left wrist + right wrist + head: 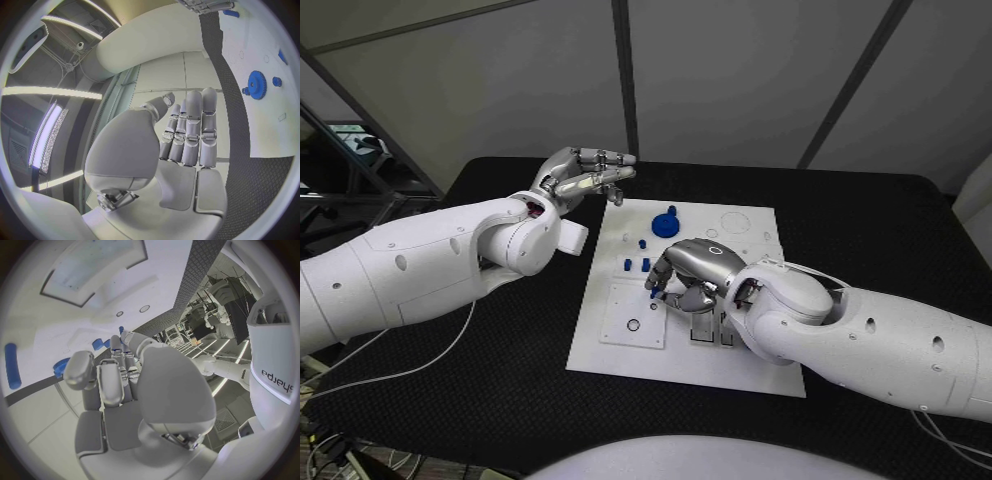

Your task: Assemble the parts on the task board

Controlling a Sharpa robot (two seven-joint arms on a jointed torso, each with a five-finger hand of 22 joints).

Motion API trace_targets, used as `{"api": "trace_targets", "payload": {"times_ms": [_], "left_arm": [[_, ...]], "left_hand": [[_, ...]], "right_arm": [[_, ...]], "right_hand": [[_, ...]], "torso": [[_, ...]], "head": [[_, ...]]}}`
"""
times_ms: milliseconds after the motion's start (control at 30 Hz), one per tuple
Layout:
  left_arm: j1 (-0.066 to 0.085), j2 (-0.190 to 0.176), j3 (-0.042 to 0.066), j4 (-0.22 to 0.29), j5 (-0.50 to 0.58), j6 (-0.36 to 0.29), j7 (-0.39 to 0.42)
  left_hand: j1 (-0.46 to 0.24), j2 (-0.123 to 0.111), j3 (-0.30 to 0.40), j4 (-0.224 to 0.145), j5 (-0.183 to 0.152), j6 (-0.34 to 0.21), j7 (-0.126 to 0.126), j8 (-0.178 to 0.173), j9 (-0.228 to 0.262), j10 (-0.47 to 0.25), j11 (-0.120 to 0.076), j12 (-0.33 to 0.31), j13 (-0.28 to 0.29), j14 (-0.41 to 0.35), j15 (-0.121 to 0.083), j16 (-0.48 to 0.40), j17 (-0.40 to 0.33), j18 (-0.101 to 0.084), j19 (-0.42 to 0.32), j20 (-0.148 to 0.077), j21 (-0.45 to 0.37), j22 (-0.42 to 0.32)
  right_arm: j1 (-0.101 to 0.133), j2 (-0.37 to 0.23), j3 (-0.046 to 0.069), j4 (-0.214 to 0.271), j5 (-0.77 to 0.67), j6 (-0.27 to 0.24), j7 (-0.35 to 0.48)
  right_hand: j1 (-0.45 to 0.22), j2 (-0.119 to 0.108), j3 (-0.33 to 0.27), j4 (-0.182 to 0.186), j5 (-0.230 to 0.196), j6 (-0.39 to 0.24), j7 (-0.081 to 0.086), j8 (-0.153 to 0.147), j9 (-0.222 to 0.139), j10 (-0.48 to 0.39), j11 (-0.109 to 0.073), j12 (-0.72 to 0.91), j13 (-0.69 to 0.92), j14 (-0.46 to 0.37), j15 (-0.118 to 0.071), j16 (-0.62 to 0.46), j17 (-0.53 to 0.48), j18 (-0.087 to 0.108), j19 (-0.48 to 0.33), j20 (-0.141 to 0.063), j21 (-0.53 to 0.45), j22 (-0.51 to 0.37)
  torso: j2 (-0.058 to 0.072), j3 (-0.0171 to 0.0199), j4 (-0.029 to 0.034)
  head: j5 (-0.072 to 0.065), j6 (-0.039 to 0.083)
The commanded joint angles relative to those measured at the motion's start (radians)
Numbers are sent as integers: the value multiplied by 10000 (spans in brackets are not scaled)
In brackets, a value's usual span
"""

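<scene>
L hand (586, 172) sits off the task board (625, 355), just past its far-left corner, above the black table (877, 220) — fingers lightly curled, apart, nothing in them. In the left wrist view that hand (187, 132) shows fingers straight, side by side, empty.

On the board: blue gear (666, 222) near the far edge, small blue pegs (636, 264) just nearer from it, toward the board's centre.

R hand (692, 275) is over the board's middle, fingers bent down beside the pegs — a small blue part (656, 294) at its fingertips; can't tell if it's gripped or only touched.
</scene>
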Motion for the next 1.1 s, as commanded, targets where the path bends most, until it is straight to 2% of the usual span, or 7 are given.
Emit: {"api": "trace_targets", "payload": {"times_ms": [33,467,700,1100], "left_arm": [[15,20,11,-3,34,19,82],[16,46,11,-8,34,48,49],[16,41,11,-1,34,64,33],[17,20,11,-7,34,69,11]], "left_hand": [[21,55,-58,-18,-17,-63,-9,-60,-9,-102,0,62,-5,-78,-20,-35,-10,-175,-68,21,-37,-15],[12,56,-73,-12,-18,-71,-4,-60,-8,-113,5,68,-4,-83,-14,-34,-16,-176,-70,26,-43,-18],[12,56,-73,-12,-18,-71,-4,-60,-8,-113,5,68,-4,-83,-14,-34,-16,-176,-70,26,-43,-18],[12,56,-73,-12,-18,-71,-4,-60,-8,-113,5,68,-4,-83,-14,-34,-16,-176,-70,26,-43,-18]], "right_arm": [[-9,57,-10,-69,-25,195,101],[-56,173,-50,-240,-49,522,68],[-58,183,-189,-274,-50,632,73],[-59,177,-227,-314,-57,776,65]], "right_hand": [[-79,17,21,-28,45,17,45,2,17,-13,28,-42,15,534,-27,52,13,-55,27,20,41,7],[-109,35,23,-24,61,16,47,-2,17,-16,32,-47,18,529,-22,53,0,-51,11,25,36,-6],[-149,42,12,-17,57,20,47,-4,20,-16,35,-50,22,525,-18,58,-8,-51,5,31,43,1],[-165,47,8,-14,53,23,45,-4,21,-15,34,-51,24,525,-17,66,-3,-51,2,33,46,5]], "torso": [[-2,14,-13],[-2,7,-13],[-4,6,-10],[-6,13,-19]], "head": [[91,-67],[166,-158],[188,-196],[213,-223]]}}
